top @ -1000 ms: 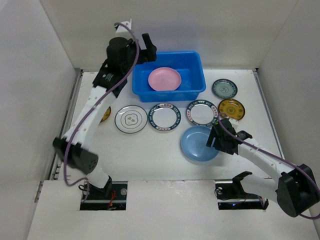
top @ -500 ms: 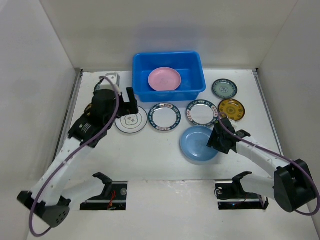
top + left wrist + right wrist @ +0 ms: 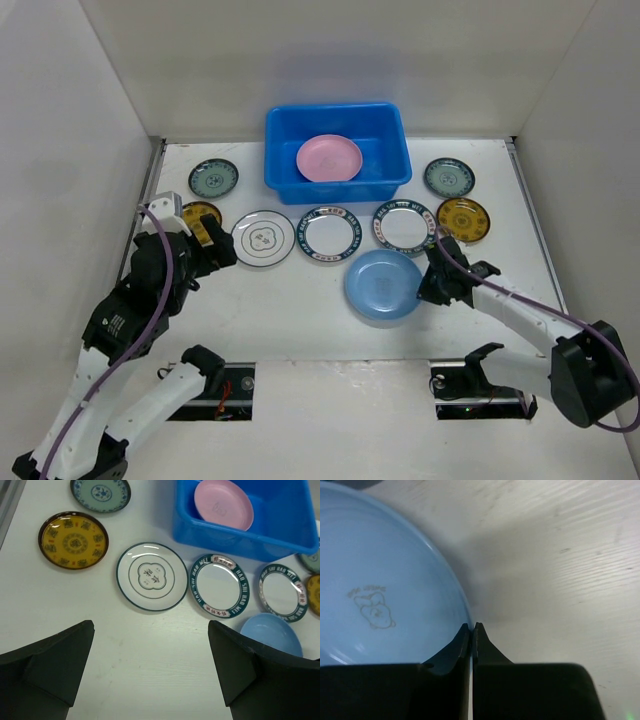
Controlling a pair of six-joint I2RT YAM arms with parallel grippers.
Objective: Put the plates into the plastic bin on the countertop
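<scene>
Plain pink plate (image 3: 329, 157), plain blue plate (image 3: 383, 285), bright blue bin (image 3: 340, 191)

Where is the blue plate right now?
In the top view, the blue plate is right of centre, below a dark-rimmed plate, its rim pinched by the right tool.

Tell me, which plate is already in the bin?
The pink plate: it alone lies inside the blue bin; the others are all outside it.

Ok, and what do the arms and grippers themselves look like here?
The left arm and right arm are white links with black joint housings; a small white marking sits on the left one. A purple cable runs along each. The left gripper and right gripper have black wedge-shaped fingers.
</scene>
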